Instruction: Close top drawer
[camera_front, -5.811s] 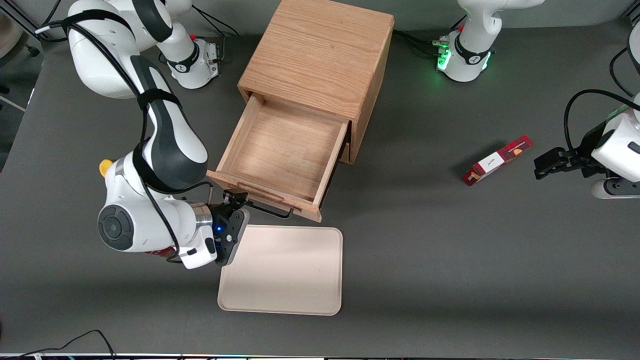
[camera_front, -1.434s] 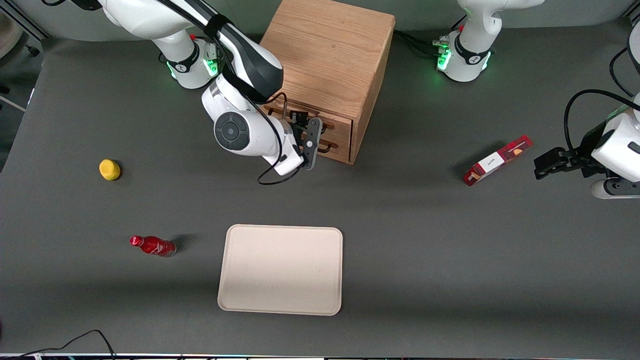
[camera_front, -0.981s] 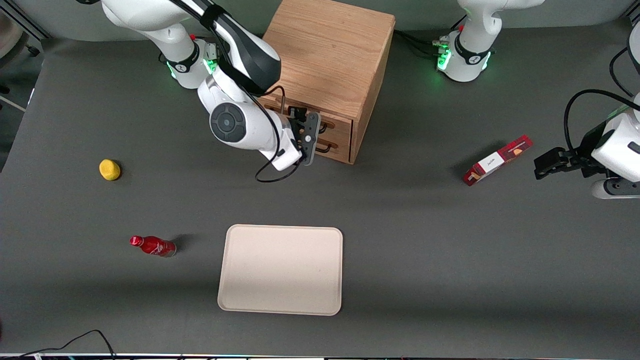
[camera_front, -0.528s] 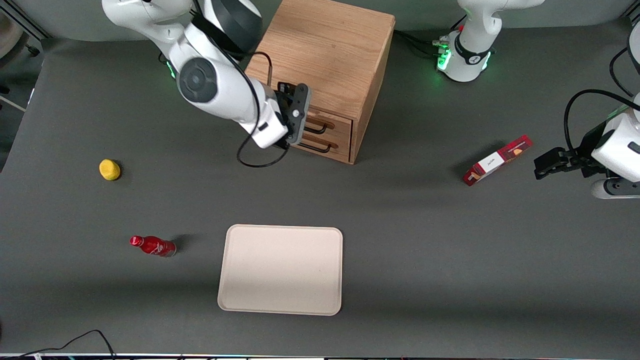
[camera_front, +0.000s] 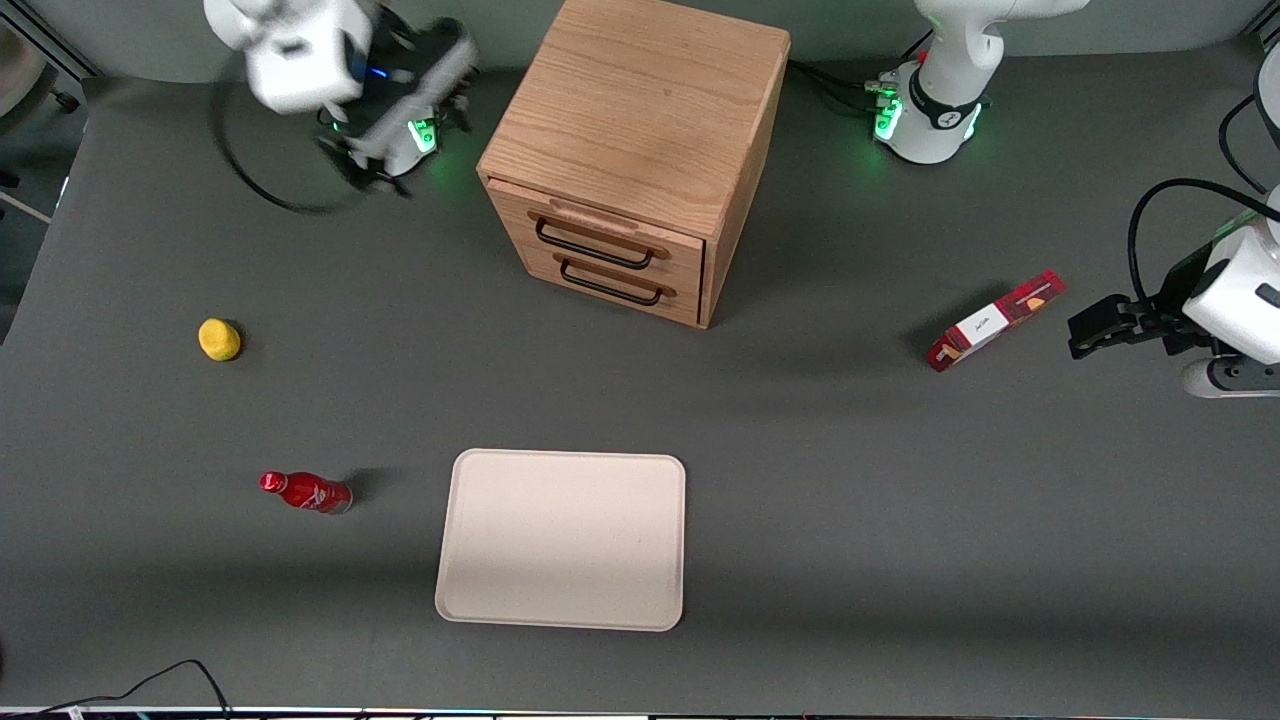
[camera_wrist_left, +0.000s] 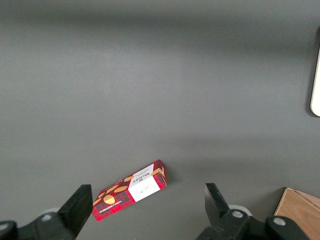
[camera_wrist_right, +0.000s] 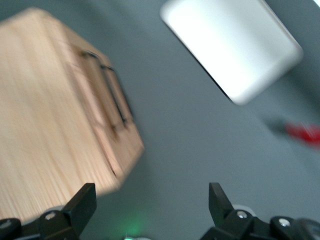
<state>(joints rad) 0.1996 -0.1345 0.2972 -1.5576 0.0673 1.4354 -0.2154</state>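
Observation:
The light oak cabinet (camera_front: 640, 110) stands at the back middle of the table. Its top drawer (camera_front: 600, 233) is pushed in flush with the cabinet front, its black wire handle (camera_front: 592, 252) showing just above the lower drawer (camera_front: 615, 285). My gripper (camera_front: 445, 60) is open and empty, raised high near the working arm's base, well clear of the cabinet. In the right wrist view the cabinet (camera_wrist_right: 45, 110) and both drawer handles (camera_wrist_right: 112, 100) appear blurred, with the gripper (camera_wrist_right: 152, 205) holding nothing.
A cream tray (camera_front: 562, 540) lies nearer the front camera than the cabinet. A red bottle (camera_front: 305, 492) and a yellow lemon (camera_front: 219, 339) lie toward the working arm's end. A red box (camera_front: 993, 320) lies toward the parked arm's end.
The top drawer went from pulled out to pushed in flush. My gripper then left the drawer front and swung up and away to near the working arm's base.

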